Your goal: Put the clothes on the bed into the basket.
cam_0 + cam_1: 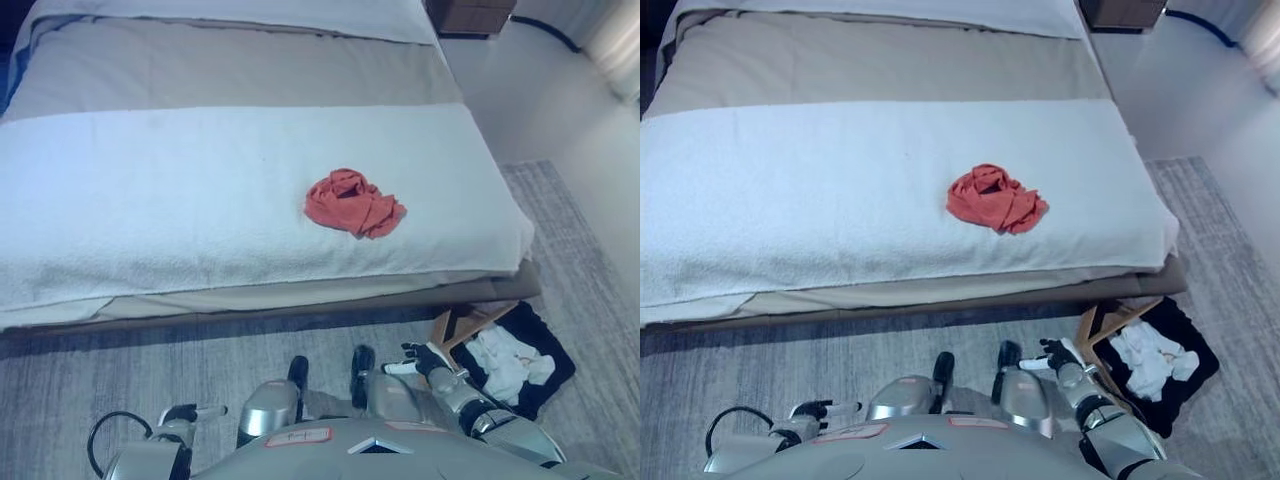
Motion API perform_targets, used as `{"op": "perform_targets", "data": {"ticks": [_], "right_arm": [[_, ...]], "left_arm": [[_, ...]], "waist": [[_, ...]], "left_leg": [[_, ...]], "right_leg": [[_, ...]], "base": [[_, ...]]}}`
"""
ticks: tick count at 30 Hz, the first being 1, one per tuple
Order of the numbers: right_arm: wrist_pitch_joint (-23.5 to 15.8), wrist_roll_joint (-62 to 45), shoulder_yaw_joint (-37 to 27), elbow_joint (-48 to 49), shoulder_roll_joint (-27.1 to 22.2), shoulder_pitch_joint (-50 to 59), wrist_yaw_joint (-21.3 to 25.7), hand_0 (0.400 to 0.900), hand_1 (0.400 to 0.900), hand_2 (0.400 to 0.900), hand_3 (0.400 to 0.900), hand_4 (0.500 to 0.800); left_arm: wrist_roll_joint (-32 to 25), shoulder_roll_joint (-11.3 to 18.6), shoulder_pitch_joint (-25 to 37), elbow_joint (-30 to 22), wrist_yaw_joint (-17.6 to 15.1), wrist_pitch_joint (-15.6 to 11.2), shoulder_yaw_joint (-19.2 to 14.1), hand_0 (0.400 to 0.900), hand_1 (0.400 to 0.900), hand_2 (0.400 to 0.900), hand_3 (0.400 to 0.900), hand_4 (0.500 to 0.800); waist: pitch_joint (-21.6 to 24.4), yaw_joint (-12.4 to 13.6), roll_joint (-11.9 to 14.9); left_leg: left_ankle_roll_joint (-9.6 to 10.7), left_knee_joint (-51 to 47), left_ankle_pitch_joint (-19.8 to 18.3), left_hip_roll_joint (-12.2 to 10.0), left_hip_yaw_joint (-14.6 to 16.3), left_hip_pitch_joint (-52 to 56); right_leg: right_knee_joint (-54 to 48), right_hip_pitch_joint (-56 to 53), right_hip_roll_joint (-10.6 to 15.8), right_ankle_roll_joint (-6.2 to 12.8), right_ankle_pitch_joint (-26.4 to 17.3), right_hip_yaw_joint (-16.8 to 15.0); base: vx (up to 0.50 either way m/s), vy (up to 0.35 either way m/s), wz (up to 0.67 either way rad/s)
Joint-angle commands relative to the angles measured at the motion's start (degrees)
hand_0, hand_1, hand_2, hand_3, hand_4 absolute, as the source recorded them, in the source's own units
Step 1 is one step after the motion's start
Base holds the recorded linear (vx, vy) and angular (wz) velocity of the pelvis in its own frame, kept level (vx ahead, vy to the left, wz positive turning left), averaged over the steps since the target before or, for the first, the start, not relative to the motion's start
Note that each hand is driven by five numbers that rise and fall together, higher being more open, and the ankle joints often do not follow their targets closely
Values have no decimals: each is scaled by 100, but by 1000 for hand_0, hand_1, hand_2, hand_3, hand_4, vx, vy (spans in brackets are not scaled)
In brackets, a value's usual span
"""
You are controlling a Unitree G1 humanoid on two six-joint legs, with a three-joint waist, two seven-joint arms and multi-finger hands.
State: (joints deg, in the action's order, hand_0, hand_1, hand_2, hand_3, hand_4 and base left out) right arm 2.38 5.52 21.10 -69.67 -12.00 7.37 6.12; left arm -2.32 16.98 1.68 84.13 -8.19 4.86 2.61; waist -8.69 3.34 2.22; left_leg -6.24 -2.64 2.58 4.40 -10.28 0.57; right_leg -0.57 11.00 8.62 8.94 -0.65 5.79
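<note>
While a crumpled red garment [354, 203] lies on the white blanket [180, 190] right of the bed's [250, 75] middle, the left eye view shows the basket [545, 365] on the grey rug [150, 370] at near right, white clothes [505, 360] inside. Just left of it, the right hand [420, 361] hangs empty, fingers loosely spread. From the right eye view, the left hand [820, 410] shows at the near left, fingers relaxed and straight, holding nothing.

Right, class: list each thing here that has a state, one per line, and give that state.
Red garment: crumpled, lying on the bed.
Basket: on the floor, holding white clothes.
Right hand: beside the basket, empty.
Left hand: low, idle.
</note>
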Motion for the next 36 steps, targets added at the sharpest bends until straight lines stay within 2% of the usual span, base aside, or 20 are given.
{"op": "perform_targets", "data": {"ticks": [1, 3, 4, 5, 7, 8, 9, 12, 15, 18, 26, 36], "right_arm": [[78, 333, 71, 202, -396, 97, 225, 900, 900, 900, 900, 800], [49, 380, 100, 328, -424, 159, 254, 900, 900, 900, 900, 800], [52, 411, 125, 377, -442, 198, 258, 900, 900, 900, 900, 800], [70, 408, 106, 496, -516, 234, 266, 900, 900, 900, 900, 800], [87, 418, 81, 611, -598, 273, 303, 900, 900, 900, 900, 800], [100, 432, 39, 899, -792, 507, 431, 900, 900, 900, 900, 800], [103, 432, 38, 902, -796, 509, 430, 900, 900, 900, 900, 800], [141, 580, 94, 1544, -1330, 1376, 604, 900, 900, 900, 900, 800], [225, 688, 223, 1648, -1478, 1906, 671, 900, 900, 900, 900, 800], [355, 653, 556, 1499, -1513, 3098, 733, 900, 900, 900, 900, 800], [425, 325, 1011, 398, -1474, 5116, 931, 900, 900, 900, 900, 800], [402, 155, 1368, -332, -1542, 6300, 983, 900, 900, 900, 900, 800]], "left_arm": [[244, 174, -139, 179, -61, 38, -79, 900, 900, 900, 900, 800], [199, 151, -150, 184, -109, 30, -105, 900, 900, 900, 900, 800], [198, 119, -184, 175, -160, 46, -87, 900, 900, 900, 900, 800], [249, 39, -251, 157, -195, 50, -41, 900, 900, 900, 900, 800], [342, -20, -271, 139, -171, 59, 44, 900, 900, 900, 900, 800], [378, -12, -266, 130, -242, 86, 112, 900, 900, 900, 900, 800], [378, -15, -263, 130, -244, 87, 112, 900, 900, 900, 900, 800], [277, 17, -235, 16, -374, 37, 204, 900, 900, 900, 900, 800], [174, 1, -147, 17, -416, 50, 257, 900, 900, 900, 900, 800], [-54, -9, 28, -10, -520, 37, 465, 900, 900, 900, 900, 800], [-529, -55, 264, -11, -667, -19, 675, 900, 900, 900, 900, 800], [-878, -5, 523, -79, -728, -120, 910, 900, 900, 900, 900, 800]], "waist": [[-121, -13, 176], [-88, -10, 215], [-26, 1, 217], [98, 30, 208], [141, 22, 197], [149, 19, 188], [154, 13, 183], [-22, 79, 95], [-164, 107, 50], [-488, 220, -20], [-862, 452, -85], [-1230, 689, -338]], "left_leg": [[679, -35, -247, 55, 3, 420], [722, -62, -287, -11, -38, 449], [769, -94, -285, -66, -73, 461], [843, -208, -283, -217, -154, 519], [875, -233, -296, -286, -184, 503], [924, -236, -269, -385, -249, 376], [926, -236, -270, -388, -255, 368], [970, -236, -168, -485, -325, 113], [957, -236, -126, -491, -373, -30], [984, -236, 19, -450, -536, -331], [1078, -236, 224, -414, -835, -844], [1171, -236, 411, -314, -1175, -1316]], "right_leg": [[-85, -66, 183, 11, -1111, 157], [-75, -131, 149, 10, -1131, 165], [-55, -177, 139, 2, -1150, 264], [-28, -263, 114, -34, -1104, 420], [-70, -317, 104, -33, -1084, 518], [-70, -307, 60, -51, -1034, 562], [-66, -300, 59, -53, -1030, 569], [246, 17, 77, -82, -895, 630], [482, 233, 142, -85, -826, 645], [716, 512, 255, -87, -770, 736], [780, 795, 370, -66, -789, 963], [1009, 1077, 478, -100, -648, 1162]], "base": [[97, -102, 16], [140, -182, 47], [264, -288, 81], [198, -190, 56], [139, -166, 35], [77, -149, 27], [25, -133, 24], [-28, -33, 11], [-93, 1, 14], [-114, 6, 31], [-34, -19, 25], [-10, -20, 27]]}}
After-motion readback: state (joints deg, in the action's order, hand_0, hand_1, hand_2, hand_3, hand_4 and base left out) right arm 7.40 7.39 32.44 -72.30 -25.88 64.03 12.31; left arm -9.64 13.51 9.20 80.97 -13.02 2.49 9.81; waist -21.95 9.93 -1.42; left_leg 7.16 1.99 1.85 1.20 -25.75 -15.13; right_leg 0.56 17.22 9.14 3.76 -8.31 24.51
